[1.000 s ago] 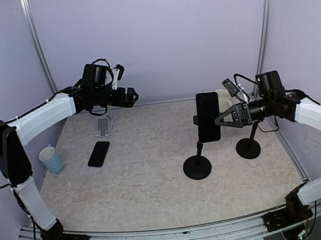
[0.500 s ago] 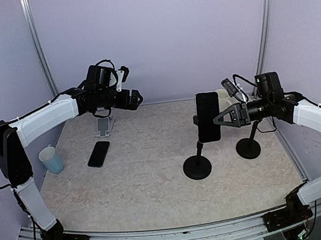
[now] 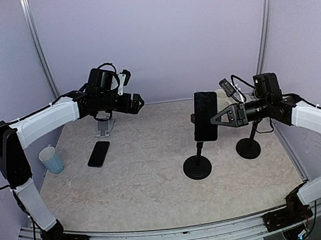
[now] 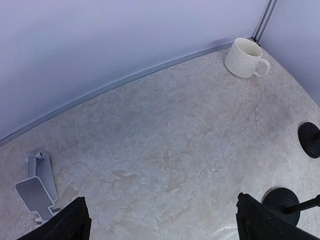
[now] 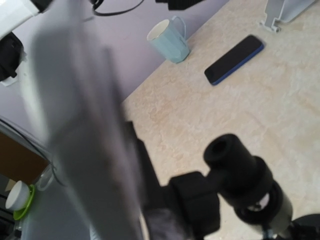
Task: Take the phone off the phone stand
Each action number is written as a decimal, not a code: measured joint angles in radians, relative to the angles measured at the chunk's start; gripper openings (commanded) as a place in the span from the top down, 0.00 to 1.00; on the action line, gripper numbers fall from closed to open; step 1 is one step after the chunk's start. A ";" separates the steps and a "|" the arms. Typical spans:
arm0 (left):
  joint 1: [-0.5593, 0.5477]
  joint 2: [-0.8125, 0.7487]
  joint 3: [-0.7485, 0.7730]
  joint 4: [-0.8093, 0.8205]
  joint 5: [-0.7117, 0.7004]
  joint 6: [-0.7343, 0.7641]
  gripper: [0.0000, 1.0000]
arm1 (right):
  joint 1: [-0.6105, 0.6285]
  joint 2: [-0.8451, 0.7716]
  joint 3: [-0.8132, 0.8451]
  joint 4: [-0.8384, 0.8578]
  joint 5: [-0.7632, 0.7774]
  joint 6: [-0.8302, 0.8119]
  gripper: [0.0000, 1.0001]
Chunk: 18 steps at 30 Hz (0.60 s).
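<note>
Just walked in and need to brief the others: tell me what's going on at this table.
The right hand is up against the edge of the phone, which stands upright in the black phone stand; whether it has a grip is unclear. The phone is not yet off. The left hand hovers open over the back left of the table, holding nothing.

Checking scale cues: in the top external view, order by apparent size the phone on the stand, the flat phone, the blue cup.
1. phone on the stand, clearly largest.
2. blue cup and flat phone: too alike to rank.
</note>
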State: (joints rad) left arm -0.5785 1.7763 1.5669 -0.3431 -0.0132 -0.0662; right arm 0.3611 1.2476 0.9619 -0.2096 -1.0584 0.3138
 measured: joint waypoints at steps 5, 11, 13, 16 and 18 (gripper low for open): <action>-0.001 -0.016 -0.027 0.014 0.000 -0.010 0.01 | 0.011 0.000 -0.024 0.076 0.014 0.047 0.83; -0.001 -0.043 -0.066 0.024 0.000 -0.018 0.01 | 0.033 0.000 -0.044 0.151 0.048 0.101 0.91; -0.001 -0.053 -0.076 0.029 0.000 -0.021 0.01 | 0.048 0.000 -0.046 0.167 0.071 0.113 0.94; -0.001 -0.072 -0.091 0.040 -0.009 -0.030 0.01 | 0.071 0.000 -0.052 0.197 0.103 0.142 0.97; -0.001 -0.091 -0.106 0.048 -0.026 -0.035 0.01 | 0.081 0.000 -0.056 0.216 0.122 0.159 0.99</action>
State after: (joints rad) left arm -0.5797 1.6855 1.4612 -0.2947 -0.0395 -0.1013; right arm 0.4419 1.2472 0.9058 0.0063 -0.9367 0.4725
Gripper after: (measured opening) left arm 0.988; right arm 0.244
